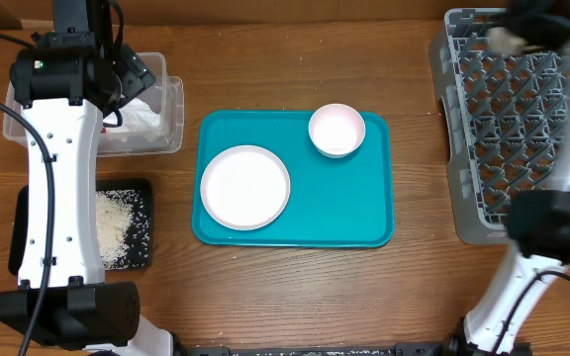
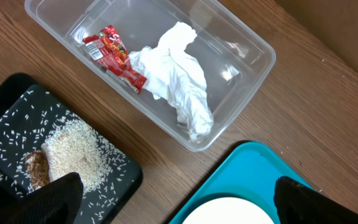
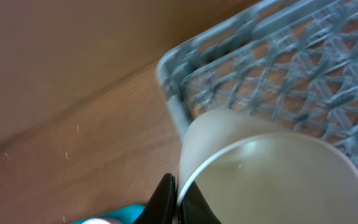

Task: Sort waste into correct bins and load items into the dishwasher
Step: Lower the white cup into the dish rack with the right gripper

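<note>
**Item:** small white cup.
**Loc.:** approx. 1 o'clock of the table, over the far corner of the dish rack. It is tipped, with its mouth turned toward the wrist cam. Can't tell whether it touches the grid.
**Handling (my guess, not tested):** light, rigid, smooth-walled, so prob. slippery. Likely to chip if dropped onto the pegs. Best hold is the rim, wall between the two fingers, which is where it's taken now.
**Right gripper****:** clamped on the cup's thin rim. Arm rises from its base at 5 o'clock and reaches up over the rack.
**Left gripper****:** fingers wide apart, nothing between them. It hangs at 10 o'clock near the clear tub, cam pointing down. Arm runs up from 7 o'clock.
**Also present:**
- Napkin and red wrapper, both in the tub.
- Rice and a brown scrap, on the black tray at 8 o'clock.
- White plate and pink dish, on the teal tray at centre, not yet loaded.
</note>
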Motion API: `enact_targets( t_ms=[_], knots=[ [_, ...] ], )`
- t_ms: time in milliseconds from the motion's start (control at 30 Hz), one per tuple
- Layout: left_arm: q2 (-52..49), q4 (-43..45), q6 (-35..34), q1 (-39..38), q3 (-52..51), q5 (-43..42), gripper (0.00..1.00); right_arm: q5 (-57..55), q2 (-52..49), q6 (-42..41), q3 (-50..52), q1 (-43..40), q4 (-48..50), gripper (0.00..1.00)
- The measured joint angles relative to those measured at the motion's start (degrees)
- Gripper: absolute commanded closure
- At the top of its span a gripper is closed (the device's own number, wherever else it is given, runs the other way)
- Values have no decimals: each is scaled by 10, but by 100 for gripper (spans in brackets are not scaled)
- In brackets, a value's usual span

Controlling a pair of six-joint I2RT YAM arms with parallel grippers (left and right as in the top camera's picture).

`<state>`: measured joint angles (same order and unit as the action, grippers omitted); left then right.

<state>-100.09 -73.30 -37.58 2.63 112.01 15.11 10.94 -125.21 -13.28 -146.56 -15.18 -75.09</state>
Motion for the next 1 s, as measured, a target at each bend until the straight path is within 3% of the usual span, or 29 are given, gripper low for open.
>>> enact_targets(
  t_ms=[267, 400, 533, 767, 1000],
  knots=[
    [0, 0, 0, 0, 0, 0, 0, 252, -5, 22, 68, -213, 208, 96],
    [0, 0, 0, 0, 0, 0, 0, 362, -47, 20, 91, -255, 353, 96],
    [0, 0, 0, 0, 0, 0, 0, 416, -116, -17, 97, -265, 439, 96],
    [0, 0, 0, 0, 0, 0, 0, 442, -218, -76, 109, -270, 490, 96],
    [0, 0, 0, 0, 0, 0, 0, 480, -231, -91, 108, -290, 465, 96]
  ],
)
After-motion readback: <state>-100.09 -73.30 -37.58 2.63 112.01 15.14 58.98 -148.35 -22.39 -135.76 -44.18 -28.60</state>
